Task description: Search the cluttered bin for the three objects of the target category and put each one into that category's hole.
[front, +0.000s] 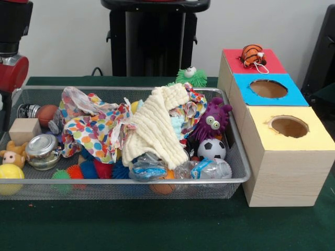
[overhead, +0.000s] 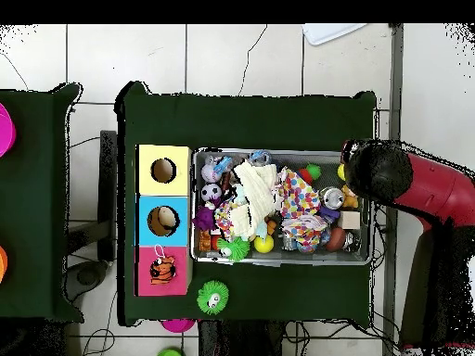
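Note:
A wire mesh bin (front: 131, 181) (overhead: 278, 262) is heaped with toys. A cream knitted cloth (front: 157, 125) (overhead: 249, 190) and a spotted cloth (front: 91, 128) (overhead: 299, 197) lie on top. At the bin's right end in the front view are a purple monster (front: 212, 121) and a small soccer ball (front: 212, 149). Beside the bin stand a red box (front: 230, 63), a blue box (front: 246, 94) and a yellow box (front: 314, 138), the last two with open holes. A tiger toy (front: 253, 55) (overhead: 163, 270) sits on the red box. The red and black arm (front: 10, 68) (overhead: 380, 174) hangs at the bin's other end; its gripper is cut off.
Crushed plastic bottles (front: 209, 168), spiky balls (front: 84, 171), a glass jar (front: 42, 151), a wooden block (front: 23, 130), a yellow ball (front: 10, 178) and a brown ball (front: 46, 114) fill the bin. A green spiky toy (front: 191, 77) (overhead: 213, 297) sits on the green cloth outside it.

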